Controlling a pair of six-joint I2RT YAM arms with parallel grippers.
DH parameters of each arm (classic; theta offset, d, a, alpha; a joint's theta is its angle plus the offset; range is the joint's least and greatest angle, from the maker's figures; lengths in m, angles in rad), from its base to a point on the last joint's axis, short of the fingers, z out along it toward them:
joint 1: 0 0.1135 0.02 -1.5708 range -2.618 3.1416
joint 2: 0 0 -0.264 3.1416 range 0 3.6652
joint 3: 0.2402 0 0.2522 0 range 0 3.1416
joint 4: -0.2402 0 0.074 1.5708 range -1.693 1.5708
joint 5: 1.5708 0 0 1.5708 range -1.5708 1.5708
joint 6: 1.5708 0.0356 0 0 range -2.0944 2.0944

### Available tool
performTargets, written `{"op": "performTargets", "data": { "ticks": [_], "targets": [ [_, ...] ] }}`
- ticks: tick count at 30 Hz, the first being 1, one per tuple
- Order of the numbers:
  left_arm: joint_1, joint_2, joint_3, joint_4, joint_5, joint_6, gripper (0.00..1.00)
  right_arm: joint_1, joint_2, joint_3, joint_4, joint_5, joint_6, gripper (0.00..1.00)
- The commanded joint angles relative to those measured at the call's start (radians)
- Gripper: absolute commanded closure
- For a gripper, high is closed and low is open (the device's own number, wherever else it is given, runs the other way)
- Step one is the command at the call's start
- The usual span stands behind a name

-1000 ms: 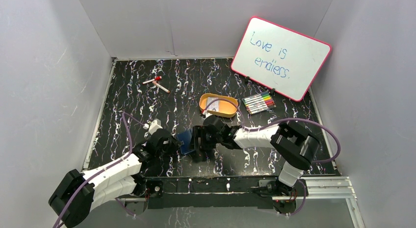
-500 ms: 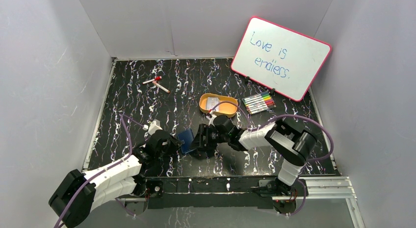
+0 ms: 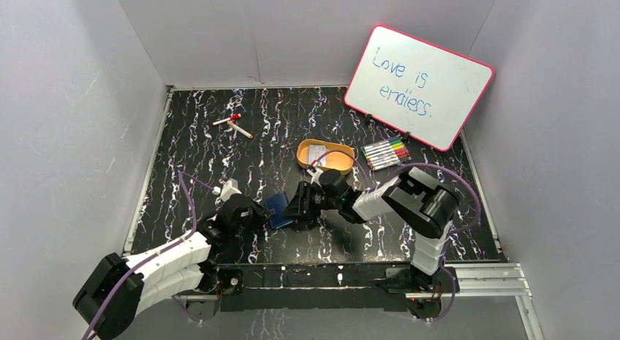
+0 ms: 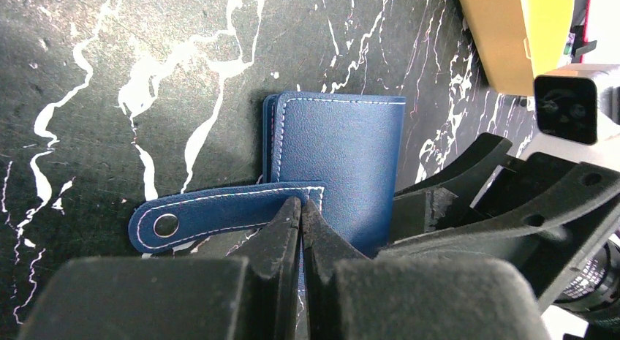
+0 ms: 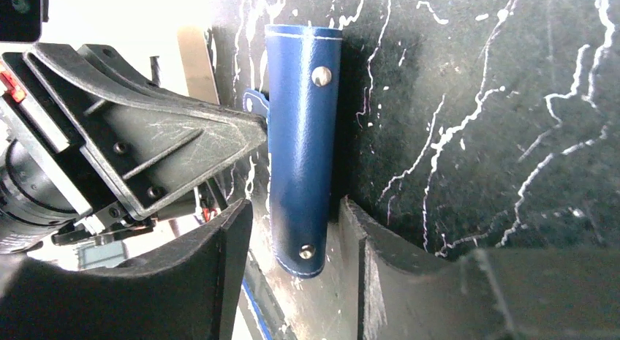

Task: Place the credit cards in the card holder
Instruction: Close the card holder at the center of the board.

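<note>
Looking down from above, the card holder [image 3: 277, 209] is only a small navy patch low in the middle of the frame. It sits on the marbled black surface [image 3: 205, 164] between the two hands, and how each hand meets it is hard to make out there.

The left wrist view fills that in. The left hand [image 4: 300, 208] is pinched together on the holder's snap tab [image 4: 212, 217], which sticks out toward the left of that frame. The closed cover runs its long axis up the frame.

The right wrist view shows the holder edge-on, its long axis also vertical in the frame, with two metal studs [image 5: 319, 76] on its curved spine. The right hand [image 5: 296, 208] stands apart, its fingers straddling the holder's lower end with a clear gap on the left side. Whether the right finger touches the leather I cannot tell. The holder's inner sleeves are hidden in every view.

Only the top view shows the whole orange tray [image 3: 340, 163], above and right of the holder, with one pale credit card [image 3: 316, 150] in it. The card's print is too small to read. The left wrist view cuts the tray off at its upper right corner.
</note>
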Motion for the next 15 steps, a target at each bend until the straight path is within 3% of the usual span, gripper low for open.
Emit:
{"op": "performTargets", "data": {
  "ticks": [1,6,12,15],
  "targets": [
    [0.011,0.024,-0.049,-0.120,-0.012,0.021,0.99,-0.004,0.054,0.021,0.103,-0.063,0.000,0.46],
    [0.016,0.029,-0.059,-0.105,-0.004,0.019,1.00,-0.002,0.078,0.008,0.180,-0.118,0.017,0.48],
    [0.019,0.049,-0.065,-0.088,0.008,0.016,1.00,0.008,0.108,0.022,0.209,-0.132,0.032,0.60],
    [0.019,0.050,-0.066,-0.086,0.011,0.015,1.00,0.008,0.116,0.012,0.255,-0.126,0.055,0.55]
  ]
}}
